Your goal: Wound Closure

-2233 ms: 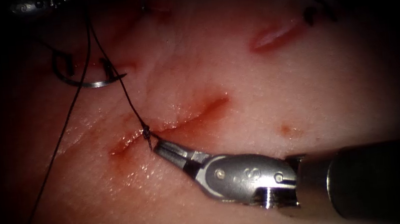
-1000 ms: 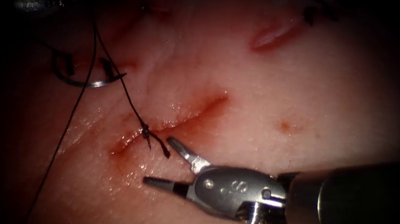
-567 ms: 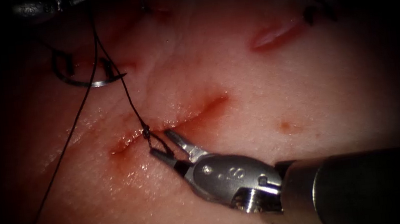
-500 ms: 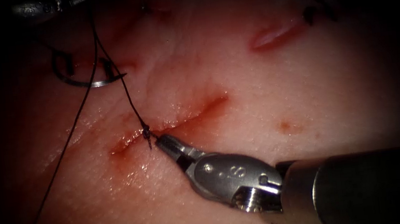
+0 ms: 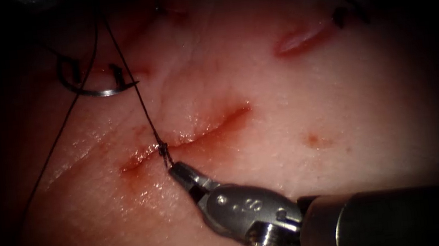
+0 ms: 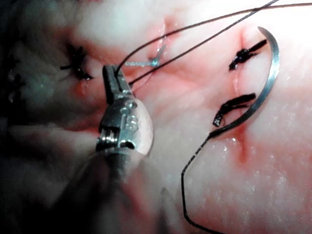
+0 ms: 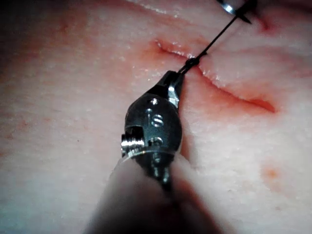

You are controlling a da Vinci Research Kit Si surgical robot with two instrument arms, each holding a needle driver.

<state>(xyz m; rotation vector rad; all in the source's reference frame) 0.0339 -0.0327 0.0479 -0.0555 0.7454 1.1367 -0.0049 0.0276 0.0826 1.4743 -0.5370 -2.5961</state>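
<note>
Right tool has its jaws closed on the short thread tail just below the knot, at the cut in the tissue. In the right wrist view the same tool pinches the tail next to the knot, with the thread running taut away from it. Left tool shows in the left wrist view with jaws closed on the thread, which leads off across the tissue.

The needle lies free on the tissue, well left of the cut and up from it, held by neither tool and not in the tissue. In the left wrist view the needle rests beside dark stitches, its thread trailing from the swaged end. Red fluid lines the cut. One strand of thread rises from the knot toward the upper left.
</note>
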